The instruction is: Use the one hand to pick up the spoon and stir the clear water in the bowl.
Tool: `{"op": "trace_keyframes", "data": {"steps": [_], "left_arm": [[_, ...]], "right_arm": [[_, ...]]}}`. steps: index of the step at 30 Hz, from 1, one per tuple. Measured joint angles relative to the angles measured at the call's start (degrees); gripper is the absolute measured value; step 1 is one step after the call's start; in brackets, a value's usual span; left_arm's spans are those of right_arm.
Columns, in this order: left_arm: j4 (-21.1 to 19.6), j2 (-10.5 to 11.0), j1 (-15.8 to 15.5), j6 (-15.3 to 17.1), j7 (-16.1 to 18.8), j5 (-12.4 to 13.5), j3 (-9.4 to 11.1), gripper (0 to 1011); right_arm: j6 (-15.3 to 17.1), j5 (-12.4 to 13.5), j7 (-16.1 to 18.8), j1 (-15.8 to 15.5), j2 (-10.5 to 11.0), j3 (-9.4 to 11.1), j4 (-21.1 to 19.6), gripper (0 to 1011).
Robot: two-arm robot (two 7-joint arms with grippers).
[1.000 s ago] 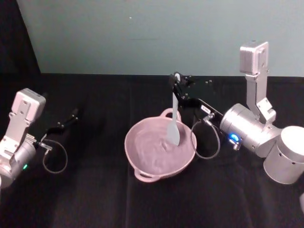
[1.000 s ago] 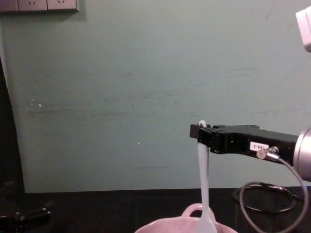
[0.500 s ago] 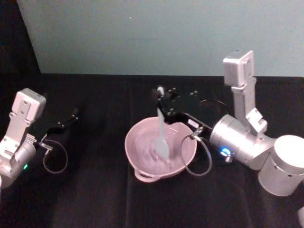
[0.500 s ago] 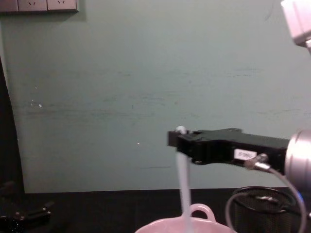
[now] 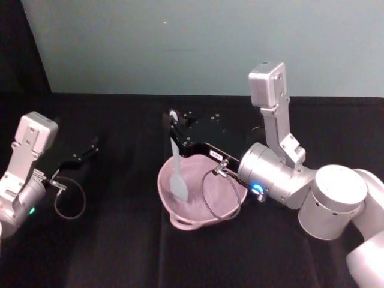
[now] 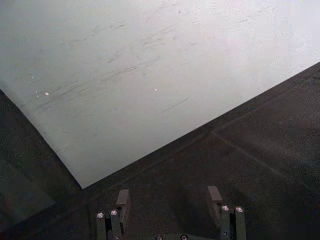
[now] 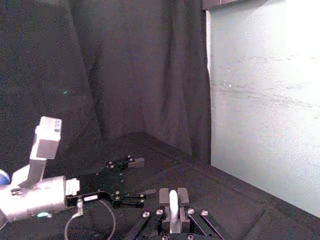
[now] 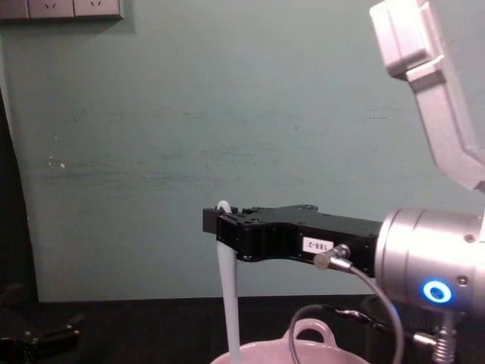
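Right tool (image 5: 174, 122) reaching horizontally over bowl (image 5: 192, 219), pinching spoon (image 5: 178, 177) handle top, spoon hanging upright; left tool (image 5: 91, 147) parked, spread.

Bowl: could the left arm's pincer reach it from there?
Probably yes. The left pincer is open, left of the bowl, with only black cloth between. But the right pincer holds the spoon in the bowl, so they might bump.

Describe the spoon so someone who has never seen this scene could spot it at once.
On the black-draped table sits a pale pink glossy bowl with a loop handle. Standing nearly upright in it is a long slender white plastic spoon, paddle head down, handle top pinched by the black right gripper. Nothing else there is thin, white and upright.
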Motion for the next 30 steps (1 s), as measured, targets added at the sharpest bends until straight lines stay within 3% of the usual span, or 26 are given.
{"op": "trace_keyframes", "data": {"steps": [9, 15, 30], "left_arm": [[0.00, 0.00, 0.00, 0.00, 0.00, 0.00, 0.00, 1011], [0.00, 0.00, 0.00, 0.00, 0.00, 0.00, 0.00, 1011], [0.00, 0.00, 0.00, 0.00, 0.00, 0.00, 0.00, 1011]], "right_arm": [[-1.54, 0.12, 0.36, 3.56, -2.27, 0.06, 6.61, 108], [-2.99, 0.86, 0.05, 4.79, -2.83, 1.90, 10.39, 108], [-3.02, 1.47, -2.05, 2.85, 0.30, 6.42, 7.72, 108]]}}
